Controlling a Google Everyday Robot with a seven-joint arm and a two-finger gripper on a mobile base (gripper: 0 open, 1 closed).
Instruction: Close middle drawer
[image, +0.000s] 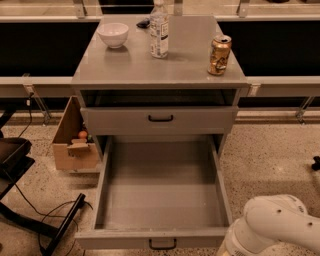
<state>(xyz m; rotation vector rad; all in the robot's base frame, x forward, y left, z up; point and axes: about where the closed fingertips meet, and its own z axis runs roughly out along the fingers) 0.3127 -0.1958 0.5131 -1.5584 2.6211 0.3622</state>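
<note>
Below, the grey metal middle drawer (160, 200) gapes; the gripper's jaws are out of frame.

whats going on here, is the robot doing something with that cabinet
A robot arm sits at the lower right, beside the front corner of a grey cabinet's middle drawer, which is pulled far out and looks empty. The gripper is out of frame, and nothing visible touches the drawer. The drawer above is only slightly open. On the cabinet top stand a white bowl, a water bottle and a can.
</note>
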